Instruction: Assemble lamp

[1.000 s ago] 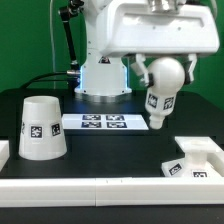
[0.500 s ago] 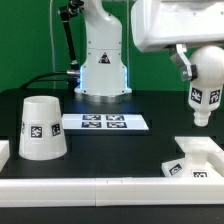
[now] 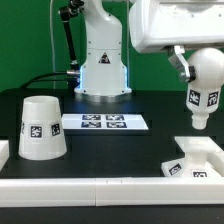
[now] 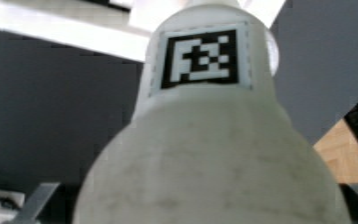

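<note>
My gripper [image 3: 190,62] is shut on the white bulb [image 3: 205,88] and holds it in the air, neck down, above the low blocky base [image 3: 195,159] at the exterior view's right. The bulb's tag faces the camera. In the wrist view the bulb [image 4: 202,140] fills the picture, neck and tag pointing away, with finger edges beside its round end. The white cone shade [image 3: 42,127] stands on the black table at the exterior view's left, wide end down.
The marker board [image 3: 104,122] lies flat in the middle of the table, in front of the arm's pedestal [image 3: 102,75]. A white rail [image 3: 90,187] runs along the table's front edge.
My gripper has carried the bulb a little farther to the exterior view's right, over the base. In the last half second it barely moved.
</note>
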Robot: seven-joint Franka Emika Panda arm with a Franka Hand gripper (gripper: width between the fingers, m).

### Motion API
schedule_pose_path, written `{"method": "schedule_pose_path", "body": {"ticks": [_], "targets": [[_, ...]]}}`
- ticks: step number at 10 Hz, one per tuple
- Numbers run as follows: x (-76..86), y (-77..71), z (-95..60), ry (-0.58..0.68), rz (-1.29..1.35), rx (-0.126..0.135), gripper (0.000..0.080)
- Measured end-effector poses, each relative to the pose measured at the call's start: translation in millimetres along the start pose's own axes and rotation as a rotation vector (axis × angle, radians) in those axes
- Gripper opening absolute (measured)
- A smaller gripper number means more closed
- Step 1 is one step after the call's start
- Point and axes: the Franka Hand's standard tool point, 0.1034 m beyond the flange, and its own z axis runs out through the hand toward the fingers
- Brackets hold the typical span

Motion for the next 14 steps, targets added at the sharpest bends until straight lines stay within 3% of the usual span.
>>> {"method": "schedule_pose_path", "body": {"ticks": [1, 2, 10, 14], "targets": [[3.0, 5.4, 1.7, 0.023, -0.013, -0.013, 0.0577], [1.0, 16.5, 5.7, 0.074, -0.035, -0.050, 0.0577], [-8.3, 3.8, 16.5, 0.059, -0.019, -0.038, 0.0577], [-20.3, -4.2, 21.0, 0.045, -0.024, -0.034, 0.0577]]}}
